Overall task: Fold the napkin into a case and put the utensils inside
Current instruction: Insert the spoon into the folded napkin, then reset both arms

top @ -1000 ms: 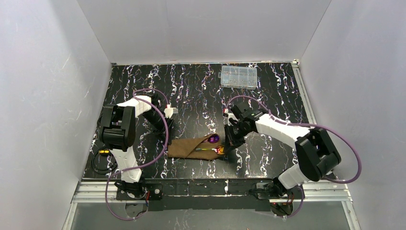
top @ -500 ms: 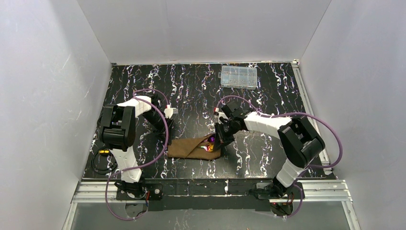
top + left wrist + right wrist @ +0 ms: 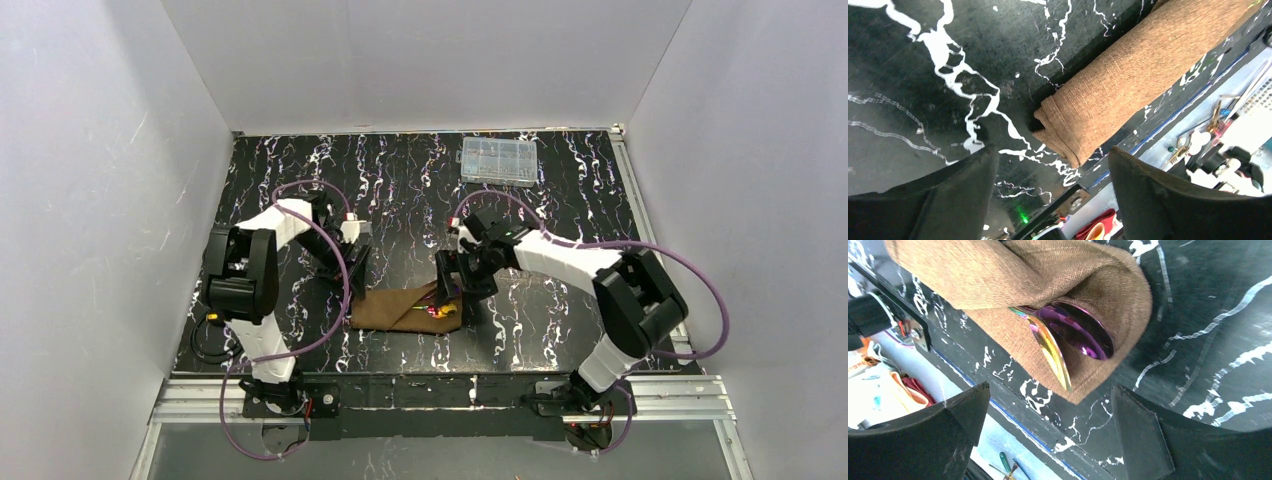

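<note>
Napkin [image 3: 400, 308] folded into a long slim case at the near middle of the table [image 3: 560, 210], long axis from 9 to 3 o'clock in the top view. At its 9 o'clock end, left gripper [image 3: 1053, 152]: spread wide, holding nothing, closed napkin end just ahead toward 12 o'clock in the wrist view, clear of both fingers. At the 3 o'clock end, right gripper [image 3: 1050, 389]: likewise wide apart and empty, poised over the open mouth. Utensils [image 3: 1078, 332] tucked inside, purple and gold heads poking out side by side. Judged nearly done; perhaps only a nudge of the heads toward 9 o'clock left, right arm the nearer. Box [image 3: 497, 160] well apart at 12 o'clock. No brand, label or writing legible.
</note>
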`<action>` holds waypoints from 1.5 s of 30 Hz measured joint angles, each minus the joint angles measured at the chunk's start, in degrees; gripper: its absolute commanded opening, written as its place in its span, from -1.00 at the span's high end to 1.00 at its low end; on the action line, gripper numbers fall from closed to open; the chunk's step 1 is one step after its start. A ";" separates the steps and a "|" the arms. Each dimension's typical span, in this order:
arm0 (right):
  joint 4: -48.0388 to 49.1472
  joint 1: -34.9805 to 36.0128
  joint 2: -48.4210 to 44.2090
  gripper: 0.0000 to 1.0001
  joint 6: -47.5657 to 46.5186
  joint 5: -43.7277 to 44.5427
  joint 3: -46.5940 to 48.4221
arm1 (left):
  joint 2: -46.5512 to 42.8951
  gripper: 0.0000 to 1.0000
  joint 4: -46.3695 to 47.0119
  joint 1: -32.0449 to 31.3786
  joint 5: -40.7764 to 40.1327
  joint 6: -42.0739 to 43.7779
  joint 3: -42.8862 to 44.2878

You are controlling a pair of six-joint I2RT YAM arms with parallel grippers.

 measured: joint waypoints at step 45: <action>84.98 -29.27 -2.60 -0.97 -25.35 57.27 -42.16 | -18.56 -0.97 112.91 14.69 -9.16 -17.79 -52.09</action>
